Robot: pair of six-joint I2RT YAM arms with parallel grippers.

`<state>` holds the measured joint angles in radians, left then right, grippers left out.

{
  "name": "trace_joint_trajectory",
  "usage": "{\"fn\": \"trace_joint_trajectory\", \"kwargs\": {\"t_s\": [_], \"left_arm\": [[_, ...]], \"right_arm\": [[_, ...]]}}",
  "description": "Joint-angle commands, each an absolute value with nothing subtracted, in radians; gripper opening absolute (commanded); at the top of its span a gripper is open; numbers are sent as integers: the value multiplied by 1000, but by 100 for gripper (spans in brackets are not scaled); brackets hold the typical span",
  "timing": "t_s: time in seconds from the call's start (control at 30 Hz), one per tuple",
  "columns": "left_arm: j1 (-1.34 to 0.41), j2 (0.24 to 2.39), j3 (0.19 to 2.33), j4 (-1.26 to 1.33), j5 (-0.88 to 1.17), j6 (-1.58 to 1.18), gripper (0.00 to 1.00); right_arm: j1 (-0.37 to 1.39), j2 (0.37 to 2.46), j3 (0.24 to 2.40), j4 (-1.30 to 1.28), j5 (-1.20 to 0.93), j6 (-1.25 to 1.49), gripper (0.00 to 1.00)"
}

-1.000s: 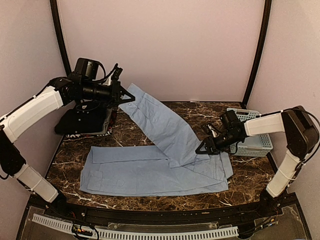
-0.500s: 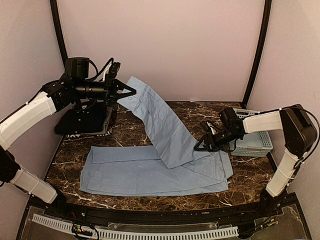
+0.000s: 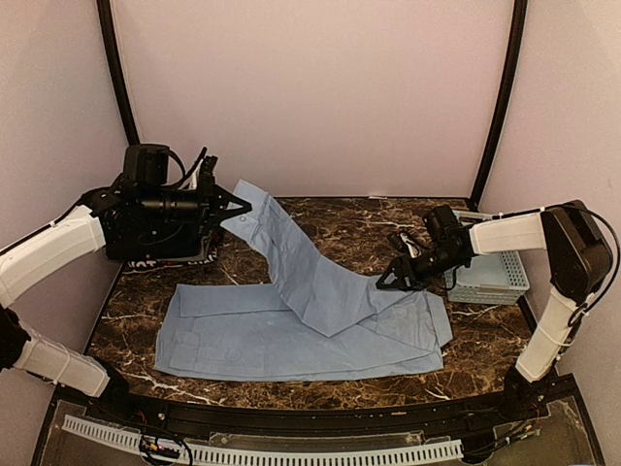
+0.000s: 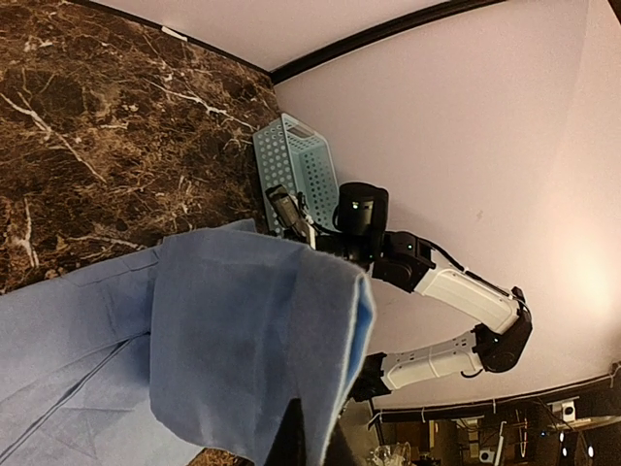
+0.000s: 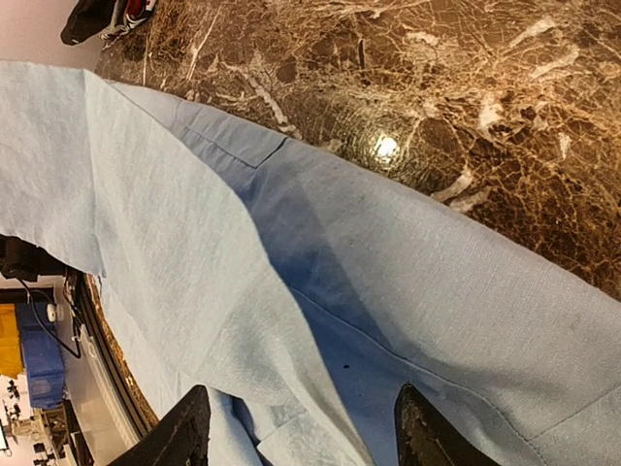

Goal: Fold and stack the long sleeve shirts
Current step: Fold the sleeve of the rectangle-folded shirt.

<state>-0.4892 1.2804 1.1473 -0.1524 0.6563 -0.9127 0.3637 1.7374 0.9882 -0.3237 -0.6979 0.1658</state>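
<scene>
Pinching the cuff end of one sleeve (image 3: 291,257), my left claw (image 3: 230,206) holds it lifted over the table's (image 3: 388,218) far left. The rest of the light blue shirt (image 3: 291,335) lies spread along the near side. My right claw (image 3: 391,282) hovers wide apart, gripping nothing, at the sleeve's shoulder end. I judge folding well under way, though this sleeve isn't laid in, and the black shirt (image 3: 155,245) lies apart at far left, unstacked.
</scene>
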Motion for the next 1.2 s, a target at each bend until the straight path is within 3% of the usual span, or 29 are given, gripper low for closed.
{"fn": "trace_joint_trajectory", "kwargs": {"t_s": [0.0, 0.6, 0.97, 1.17], "left_arm": [[-465, 1236, 1103, -212, 568, -865, 0], [-415, 1210, 870, -303, 432, -754, 5], [-364, 1226, 820, -268, 445, -716, 6], [-363, 1208, 870, -173, 571, -827, 0]], "right_arm": [[358, 1746, 1013, -340, -678, 154, 62], [357, 1737, 1020, -369, -631, 141, 64], [359, 1720, 1020, -384, -613, 137, 65], [359, 1675, 1027, -395, -596, 148, 66]]}}
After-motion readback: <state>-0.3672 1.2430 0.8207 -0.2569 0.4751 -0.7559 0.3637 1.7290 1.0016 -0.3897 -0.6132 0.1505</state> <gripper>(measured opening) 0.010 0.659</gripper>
